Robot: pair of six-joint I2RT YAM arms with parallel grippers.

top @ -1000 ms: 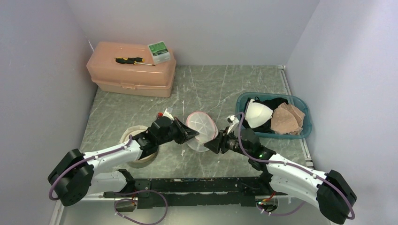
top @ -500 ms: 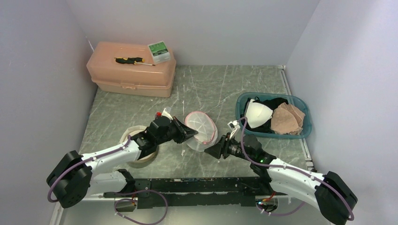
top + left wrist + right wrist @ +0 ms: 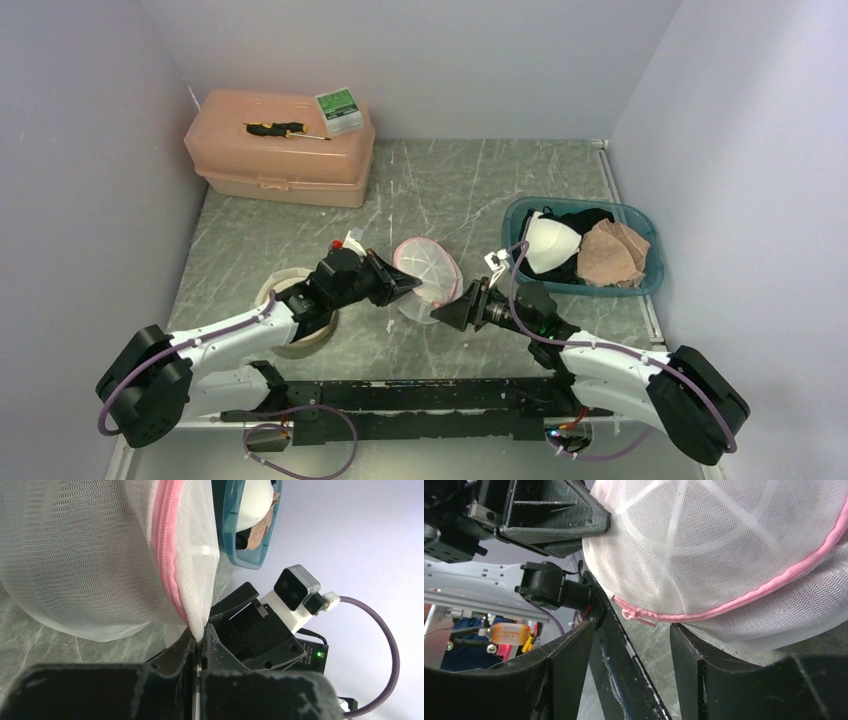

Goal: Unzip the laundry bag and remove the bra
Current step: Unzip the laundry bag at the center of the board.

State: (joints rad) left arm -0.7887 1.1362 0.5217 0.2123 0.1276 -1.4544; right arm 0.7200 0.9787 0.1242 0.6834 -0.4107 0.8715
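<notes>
From above, your right gripper (image 3: pixel 445 315) has barely moved over the last second, and still sits at the near edge of the laundry bag (image 3: pixel 428 270). The bag lies mid-table (image 3: pixel 470 180), in about the same spot as before, and the left gripper (image 3: pixel 408 287) has hardly moved at its left rim. The teal basket (image 3: pixel 600 288) of garments, the peach toolbox (image 3: pixel 280 160), the screwdriver (image 3: pixel 275 128) and the green box (image 3: pixel 338 110) are where they were. The box's label is too small to read.

In the left wrist view, your left gripper (image 3: pixel 200 637) is pinched tight on the bag's (image 3: pixel 90 555) mesh edge, right beside the pink zip (image 3: pixel 167 545).

In the right wrist view, your right gripper (image 3: pixel 631 630) stands with its jaws apart, holding nothing. The pink zip pull (image 3: pixel 631 615) hangs just beyond the gap between its fingers (image 3: pixel 569 670). The zip (image 3: pixel 749 597) is closed along the stretch you can see, and the bag's (image 3: pixel 724 540) contents cannot be made out through the mesh.
</notes>
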